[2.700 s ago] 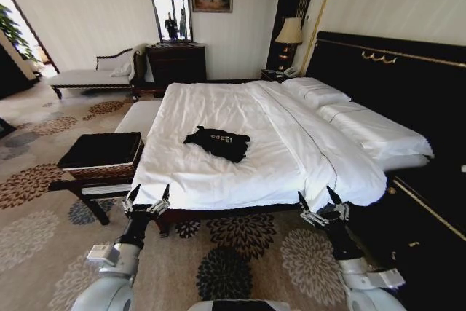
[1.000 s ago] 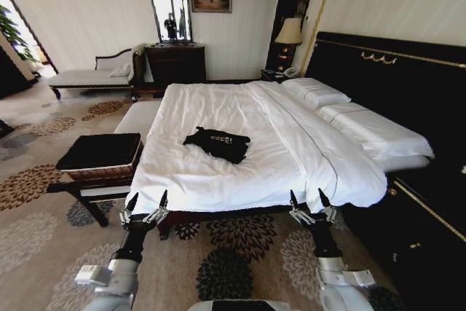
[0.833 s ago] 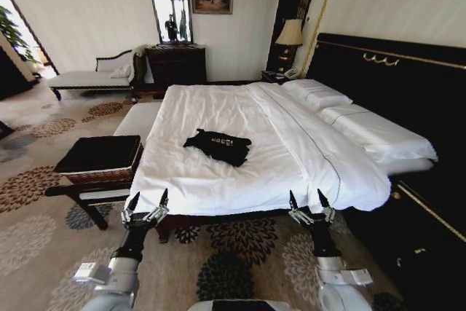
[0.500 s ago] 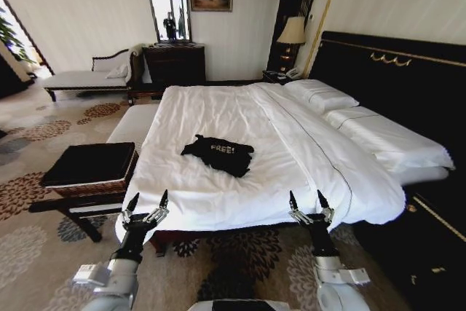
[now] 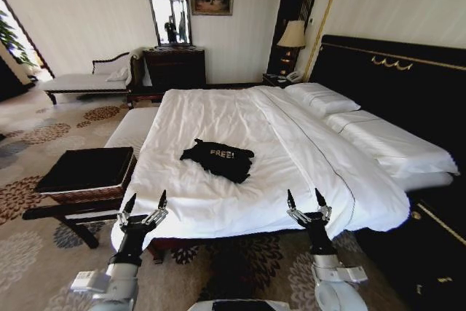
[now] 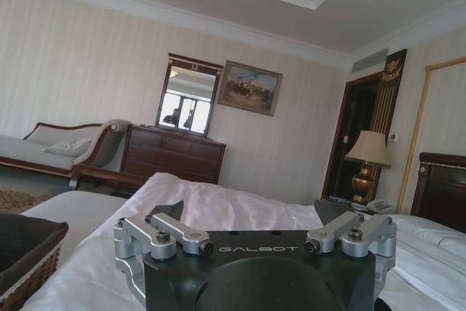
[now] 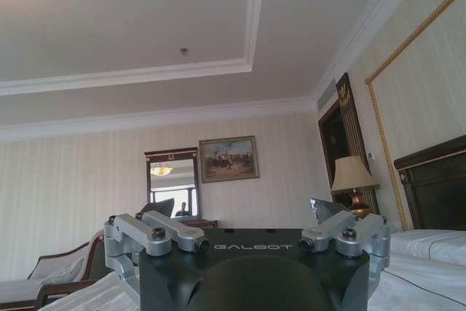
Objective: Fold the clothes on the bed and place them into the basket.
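Note:
The clothes are a black T-shirt with white "FREE!" lettering, lying crumpled near the middle of the bed, on its white duvet. The basket, brown wicker with black lining, stands on a low dark bench left of the bed; its corner shows in the left wrist view. My left gripper is open, raised at the bed's near left corner. My right gripper is open over the near edge of the duvet. Both hold nothing and are well short of the shirt.
A pale upholstered bench stands along the bed's left side. Behind are a chaise, a dark dresser with mirror, and a nightstand lamp. The black headboard runs along the right. Patterned carpet lies on the left.
The whole view has shifted: the camera has moved closer to the bed, which now looms larger. The right arm has barely moved. Both grippers stayed open.

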Robot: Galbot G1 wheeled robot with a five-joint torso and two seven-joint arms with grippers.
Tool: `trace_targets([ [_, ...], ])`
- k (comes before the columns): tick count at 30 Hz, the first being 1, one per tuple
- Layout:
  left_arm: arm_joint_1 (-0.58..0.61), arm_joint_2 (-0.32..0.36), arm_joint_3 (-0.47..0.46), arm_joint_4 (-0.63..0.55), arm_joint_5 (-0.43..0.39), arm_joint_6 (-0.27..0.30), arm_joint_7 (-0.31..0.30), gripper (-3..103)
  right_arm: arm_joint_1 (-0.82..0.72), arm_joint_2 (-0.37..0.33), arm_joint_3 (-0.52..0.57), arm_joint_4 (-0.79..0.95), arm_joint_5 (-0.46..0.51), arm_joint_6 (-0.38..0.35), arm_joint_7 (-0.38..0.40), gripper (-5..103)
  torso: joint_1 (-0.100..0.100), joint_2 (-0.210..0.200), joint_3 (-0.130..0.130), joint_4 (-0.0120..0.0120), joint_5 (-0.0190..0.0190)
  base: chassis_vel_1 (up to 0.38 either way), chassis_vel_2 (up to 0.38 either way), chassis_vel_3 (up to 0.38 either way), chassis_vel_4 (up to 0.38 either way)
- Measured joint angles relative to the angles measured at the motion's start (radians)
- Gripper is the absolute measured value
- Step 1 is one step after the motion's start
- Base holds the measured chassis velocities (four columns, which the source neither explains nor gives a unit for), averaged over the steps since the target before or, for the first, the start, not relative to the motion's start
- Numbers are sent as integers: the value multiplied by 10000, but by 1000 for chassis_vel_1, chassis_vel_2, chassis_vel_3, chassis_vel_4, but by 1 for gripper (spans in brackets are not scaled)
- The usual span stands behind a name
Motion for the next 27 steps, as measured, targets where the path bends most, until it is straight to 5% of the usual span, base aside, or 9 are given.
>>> trace_targets([
  [27, -113, -69, 41, 159, 175, 27, -25, 100, 264, 238, -312, -221, -52, 345, -14, 100, 21, -8, 6, 1, 1, -208, 167, 210, -174],
])
